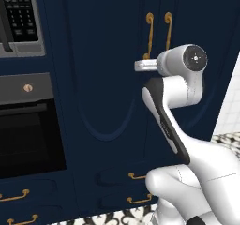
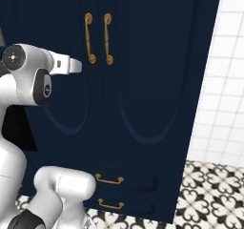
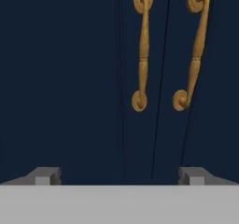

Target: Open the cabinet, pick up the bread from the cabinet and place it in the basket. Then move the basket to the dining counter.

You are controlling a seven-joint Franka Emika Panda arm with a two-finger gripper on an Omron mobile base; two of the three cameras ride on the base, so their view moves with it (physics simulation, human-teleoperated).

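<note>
The tall navy cabinet [image 1: 108, 78] [image 2: 143, 80] stands with both arched doors shut. Its two long brass handles [image 1: 149, 36] [image 2: 88, 38] [image 3: 141, 55] hang side by side at the door seam. My gripper [image 1: 139, 65] [image 2: 76, 66] [image 3: 120, 175] is open and empty, pointing at the doors a little below and left of the handles, apart from them. Its fingertips [image 3: 44, 175] stand wide in the hand view. The bread is hidden behind the shut doors. The basket and dining counter are out of view.
A black oven [image 1: 28, 130] and a keypad panel [image 1: 18, 13] sit left of the cabinet. Low navy drawers with short brass handles [image 1: 138, 176] [image 2: 109, 179] lie beneath. A white tiled wall [image 2: 224, 80] and patterned floor [image 2: 209, 194] are to the right.
</note>
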